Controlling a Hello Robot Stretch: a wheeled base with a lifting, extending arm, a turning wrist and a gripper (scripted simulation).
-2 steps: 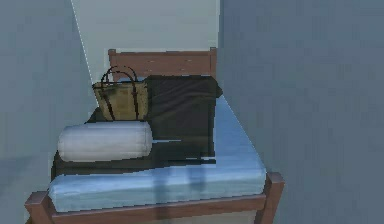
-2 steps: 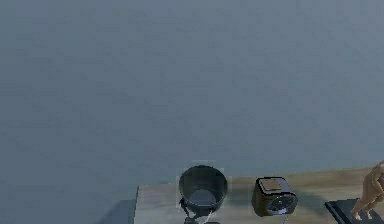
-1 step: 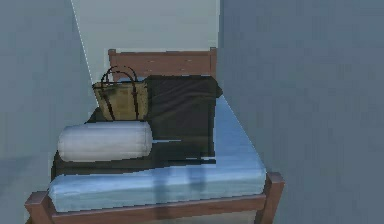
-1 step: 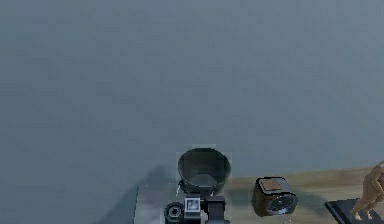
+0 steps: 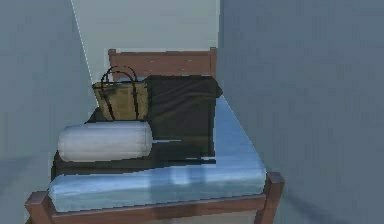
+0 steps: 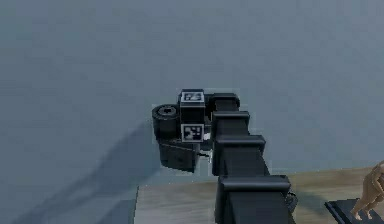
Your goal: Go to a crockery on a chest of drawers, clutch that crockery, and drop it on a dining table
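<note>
Ahead of me stands one bed with a wooden frame and a pale blue sheet, its headboard against the far wall. The only container here is one brown woven bag, upright at the head end of the bed on the forward view's left side. Its two dark handles stand up over its mouth, and from this angle I cannot tell what is in it. One dark blanket lies spread from the headboard down the middle of the bed, with the bag sitting on its edge. One white bolster pillow lies across the bed just below the bag, nearer the foot.

In the arm side view, my one arm rises as a dark square bar toward a plain blue-grey wall. Two white marker squares sit at the arm's far end, and my hand is the dark body just left of them. I cannot make out its fingers, so I cannot tell whether it is released, clenched or grasping anything. One pale wooden surface lies under the arm. To the right of the arm, at the picture's edge, there is one flat dark thing on that surface and one brown rounded shape beside it. I cannot tell whether either is the crockery.
</note>
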